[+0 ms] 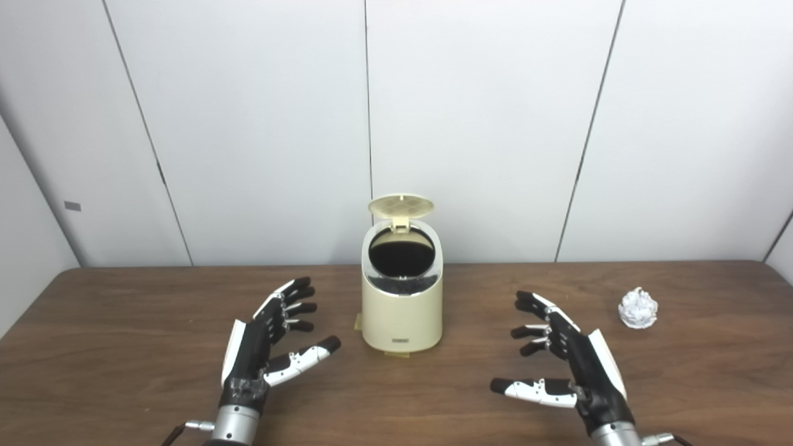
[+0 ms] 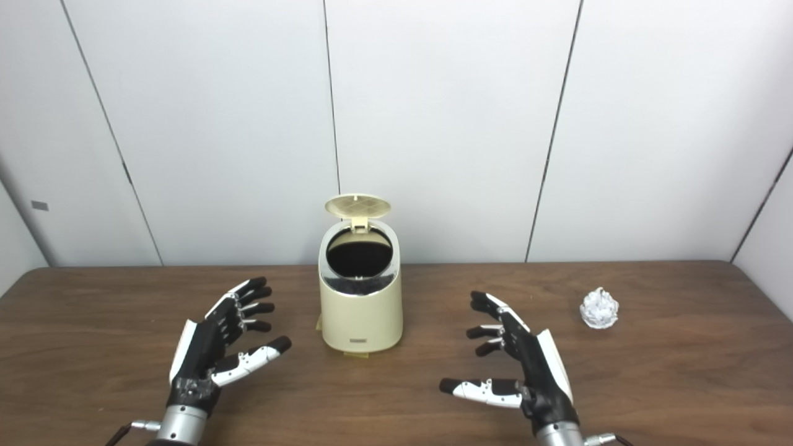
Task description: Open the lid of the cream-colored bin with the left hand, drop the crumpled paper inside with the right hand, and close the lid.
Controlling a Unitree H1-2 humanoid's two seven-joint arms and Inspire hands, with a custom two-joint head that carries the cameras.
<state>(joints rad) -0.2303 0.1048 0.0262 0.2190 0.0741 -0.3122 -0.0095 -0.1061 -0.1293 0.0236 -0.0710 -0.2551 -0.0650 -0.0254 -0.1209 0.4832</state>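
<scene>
Left hand (image 1: 266,341): held low, palm turned inward, fingers (image 1: 297,296) spread and extended forward, thumb angled out to the right; holds nothing. Right hand (image 1: 570,356): mirrored pose, palm inward, fingers apart and slightly curled, thumb pointing left; holds nothing. Both wrists enter from the bottom edge.

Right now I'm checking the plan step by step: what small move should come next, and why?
Probably reach the right hand toward the crumpled paper. The bin already has its lid up, both hands are open and hold nothing, and the paper lies on the table to that hand's right.
</scene>
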